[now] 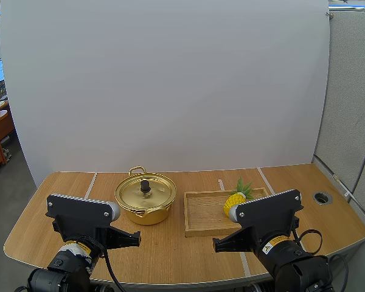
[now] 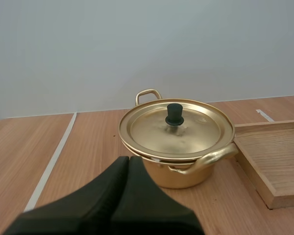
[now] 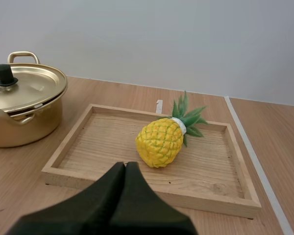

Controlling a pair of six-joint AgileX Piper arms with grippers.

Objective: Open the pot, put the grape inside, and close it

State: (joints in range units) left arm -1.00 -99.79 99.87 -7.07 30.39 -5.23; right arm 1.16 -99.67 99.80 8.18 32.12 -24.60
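A golden pot (image 1: 145, 199) stands on the table with its lid (image 2: 176, 128) on; the lid has a black knob (image 2: 174, 114). To its right lies a wooden tray (image 1: 202, 214) holding a yellow toy pineapple (image 1: 235, 201) with green leaves; I see no grape. My left gripper (image 1: 138, 237) is shut, short of the pot on its near side, its fingers (image 2: 129, 160) lying together as one wedge. My right gripper (image 1: 215, 245) is shut too, just before the tray's near rim (image 3: 137, 188), with the pineapple (image 3: 161, 142) beyond it. The pot (image 3: 20, 108) sits left of the tray (image 3: 108, 142).
White tape lines (image 1: 90, 184) run across the wooden table. A round cable hole (image 1: 322, 198) sits near the table's right edge. The tray's left rim (image 2: 264, 191) lies close to the pot's handle (image 2: 210, 159).
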